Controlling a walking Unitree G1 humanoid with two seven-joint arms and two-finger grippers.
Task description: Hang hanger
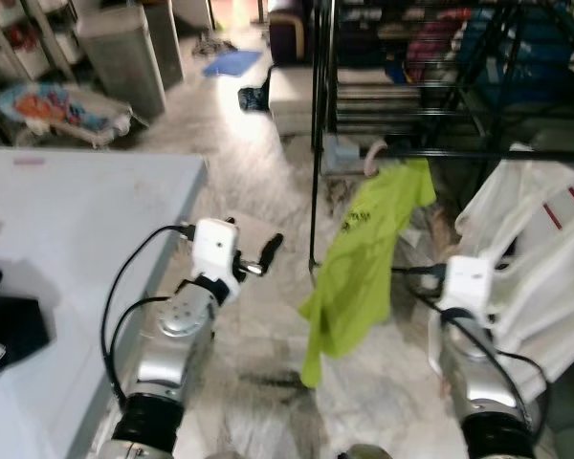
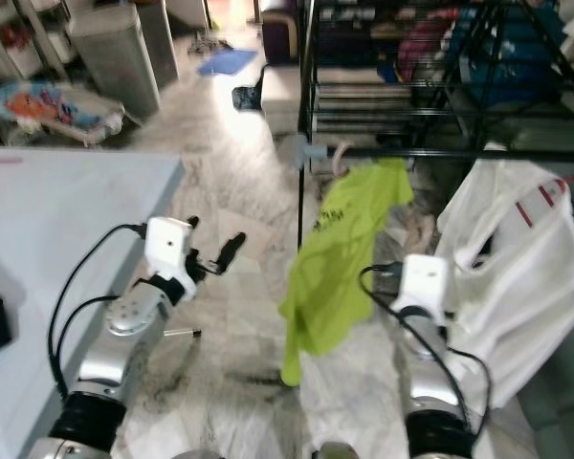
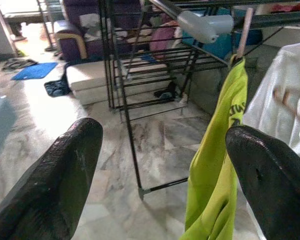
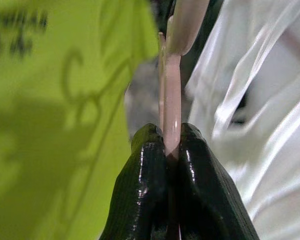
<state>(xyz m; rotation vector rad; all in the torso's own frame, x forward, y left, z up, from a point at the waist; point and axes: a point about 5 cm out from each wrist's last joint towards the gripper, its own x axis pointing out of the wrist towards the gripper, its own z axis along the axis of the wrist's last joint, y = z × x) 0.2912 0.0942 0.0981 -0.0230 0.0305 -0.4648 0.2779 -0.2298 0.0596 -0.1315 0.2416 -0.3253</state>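
The black clothes rack (image 1: 440, 105) is the landmark here. Hooked over its front rail (image 2: 459, 153) is a pink hanger (image 4: 171, 100) carrying a lime-green shirt (image 1: 359, 268), which droops below the rail toward the marble floor (image 1: 258, 335). The right gripper (image 4: 171, 150) sits just under the rail with its fingers pinched tight on another pink hanger's thin edge (a narrow hold, probably to hang it on the rail). A white garment (image 1: 540, 268) hangs beside the shirt on the rack. The left gripper (image 3: 160, 170) hovers well short of the rack, fingers spread wide and holding nothing, likely kept clear of the work.
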